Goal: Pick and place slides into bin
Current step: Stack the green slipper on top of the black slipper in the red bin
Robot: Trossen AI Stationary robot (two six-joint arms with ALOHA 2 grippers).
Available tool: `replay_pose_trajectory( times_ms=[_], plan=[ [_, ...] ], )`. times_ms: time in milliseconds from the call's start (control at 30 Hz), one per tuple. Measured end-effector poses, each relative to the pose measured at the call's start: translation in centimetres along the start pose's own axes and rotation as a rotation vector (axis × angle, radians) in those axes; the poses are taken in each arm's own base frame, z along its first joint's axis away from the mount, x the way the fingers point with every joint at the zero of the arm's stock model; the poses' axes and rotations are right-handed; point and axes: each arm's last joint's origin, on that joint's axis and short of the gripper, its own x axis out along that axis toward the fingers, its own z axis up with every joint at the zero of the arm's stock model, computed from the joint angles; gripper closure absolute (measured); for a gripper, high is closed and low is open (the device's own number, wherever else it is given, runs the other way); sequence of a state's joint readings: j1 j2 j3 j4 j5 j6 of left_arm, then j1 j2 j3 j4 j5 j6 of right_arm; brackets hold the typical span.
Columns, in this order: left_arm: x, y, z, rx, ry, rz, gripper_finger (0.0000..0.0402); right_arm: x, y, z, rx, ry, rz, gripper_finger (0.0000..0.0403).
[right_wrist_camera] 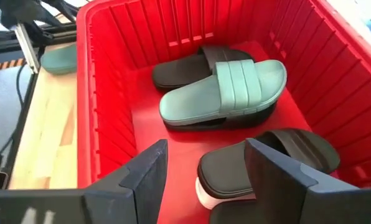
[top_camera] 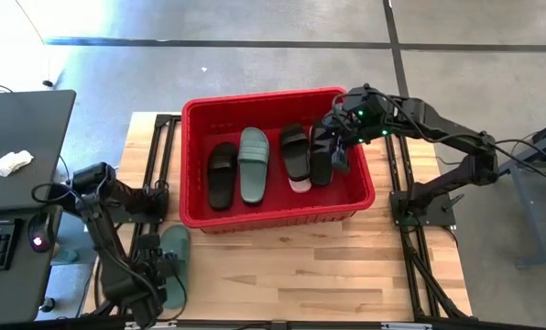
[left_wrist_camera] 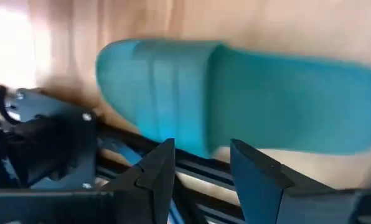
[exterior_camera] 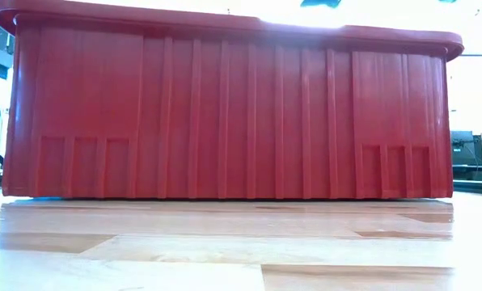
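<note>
Right gripper (top_camera: 339, 147) sits over the right end of the red bin (top_camera: 200, 112), fingers (right_wrist_camera: 149, 171) spread apart, nothing between them. Directly below it: a black slide (right_wrist_camera: 266, 158) stacked on something pale, a white edge showing underneath. Further along the bin floor, a sage green slide (right_wrist_camera: 226, 90) lies partly on top of another black slide (right_wrist_camera: 179, 71). High view shows more black slides side by side at the right end, under the gripper.

Left gripper (top_camera: 158, 270) is low at the table's front-left corner, fingers (left_wrist_camera: 154, 168) parted, empty, close beside the second green slide (top_camera: 174, 261), which lies on the wooden table (top_camera: 300, 266) outside the bin, next to the black frame rail (top_camera: 154, 156).
</note>
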State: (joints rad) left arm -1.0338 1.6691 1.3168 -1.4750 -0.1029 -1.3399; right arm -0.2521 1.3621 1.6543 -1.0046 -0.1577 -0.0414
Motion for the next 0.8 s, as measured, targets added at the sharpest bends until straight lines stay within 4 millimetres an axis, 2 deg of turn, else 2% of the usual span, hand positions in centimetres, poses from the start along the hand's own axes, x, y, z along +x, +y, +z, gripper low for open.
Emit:
replay_pose_trajectory(
  times_ms=[267, 367, 467, 700, 800],
  plan=[
    [6.1, -0.3, -0.6, 0.007, 0.002, -0.009, 0.0263, 0.1, 0.7, 0.0, 0.017, 0.004, -0.027, 0.0201],
    [7.4, -0.2, -0.8, -0.001, 0.001, -0.008, 0.0263, 0.2, 0.9, 0.0, 0.007, 0.005, -0.054, 0.0201],
    [8.1, 0.0, -0.9, -0.005, 0.003, -0.006, 0.0263, 0.2, 1.0, 0.0, 0.0, 0.006, -0.071, 0.0201],
    [8.2, 0.1, -0.9, -0.036, -0.014, 0.009, 0.0264, 0.2, 0.9, 0.0, -0.001, 0.004, -0.099, 0.0201],
    [8.2, 0.2, -0.9, -0.061, -0.012, 0.018, 0.0276, 0.2, 0.9, 0.0, 0.0, 0.003, -0.111, 0.0201]
  ],
)
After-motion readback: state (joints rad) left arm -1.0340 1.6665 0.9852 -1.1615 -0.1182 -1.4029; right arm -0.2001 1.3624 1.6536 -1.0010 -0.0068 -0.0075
